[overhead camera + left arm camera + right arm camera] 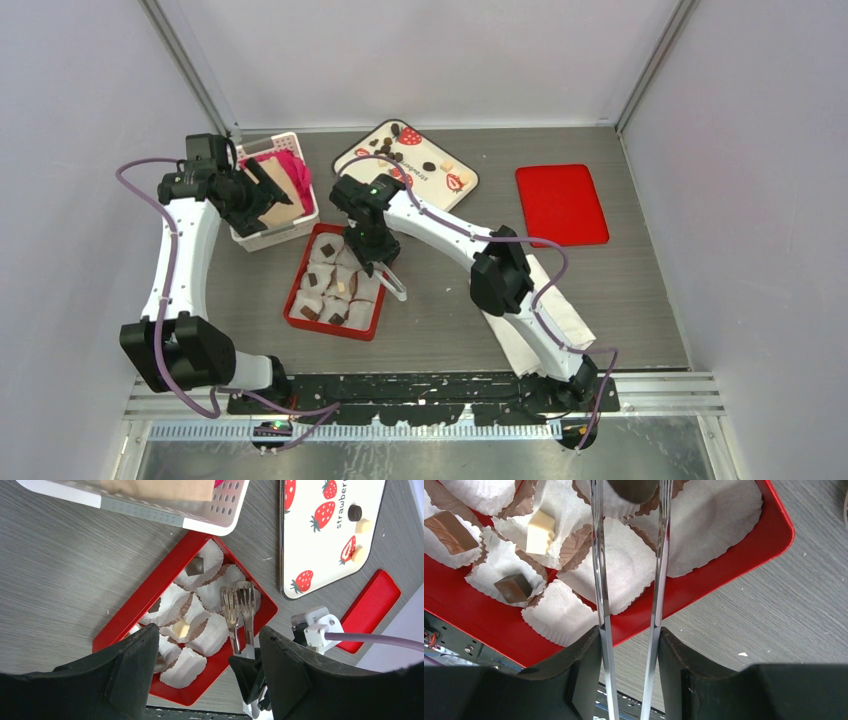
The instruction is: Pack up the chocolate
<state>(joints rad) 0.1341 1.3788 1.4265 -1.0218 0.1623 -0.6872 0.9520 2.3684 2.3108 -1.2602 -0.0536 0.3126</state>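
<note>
**Chocolate piece pinched in tongs over the red box**

Chocolate (633, 489) is hanging between the tips of the metal tongs (600, 585). It is a dark brown piece, poised over the white paper cups (624, 570) inside the red box (781, 527). The wrist view is not showing whether it is touching a cup. The right gripper (629, 635) is squeezing the tongs' two arms between its black fingers and pointing them down into the box.

More pieces are already lying in cups: a milk-brown block, a pale cream cube and a dark cube. Several cups around them are standing empty. Other loose pieces are waiting on the strawberry tray (320, 555), which is lying just beyond the box.

The left gripper (209, 630) is hanging with its fingers spread wide and nothing between them. In the overhead view it is hovering over the white basket (268, 238) beside the box. A red lid (560, 203) is lying flat on the table, well off to the right of the tray.
</note>
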